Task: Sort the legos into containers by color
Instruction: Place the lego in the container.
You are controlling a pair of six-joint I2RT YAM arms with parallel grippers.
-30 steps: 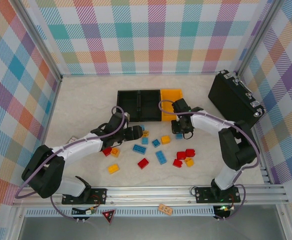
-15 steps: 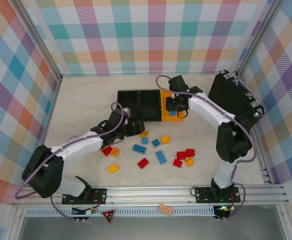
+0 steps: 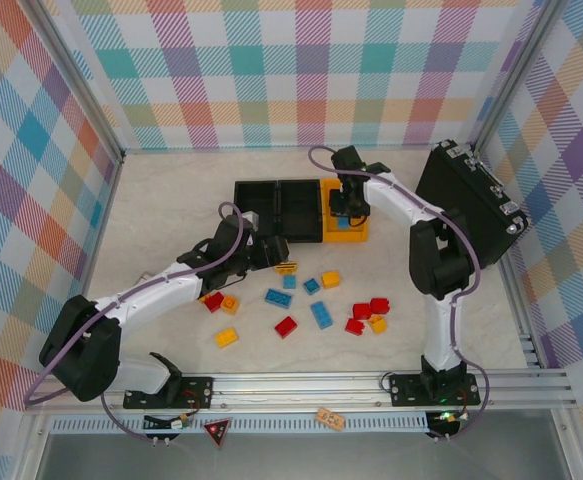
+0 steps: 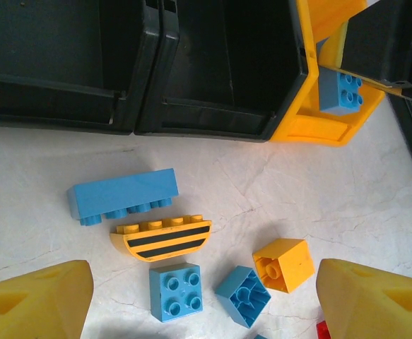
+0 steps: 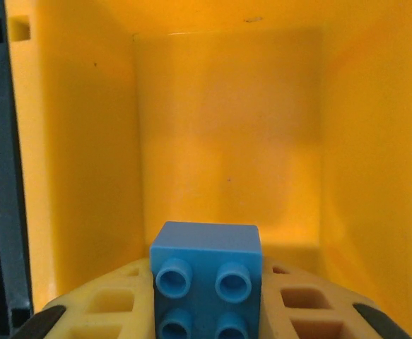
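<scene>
Pinching a blue four-stud brick (image 5: pixel 206 265) in the right gripper (image 5: pixel 206 307) over the yellow-orange bin (image 5: pixel 227 141) — likely for dropping. Got the left gripper (image 4: pixel 206 300) spread above loose legos (image 4: pixel 174 291).

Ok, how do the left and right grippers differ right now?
The left gripper is open and empty; the right gripper is shut on a blue brick. The left gripper is over loose bricks in front of the black bins; the right gripper is over the yellow bin. Both have yellow fingers.
</scene>
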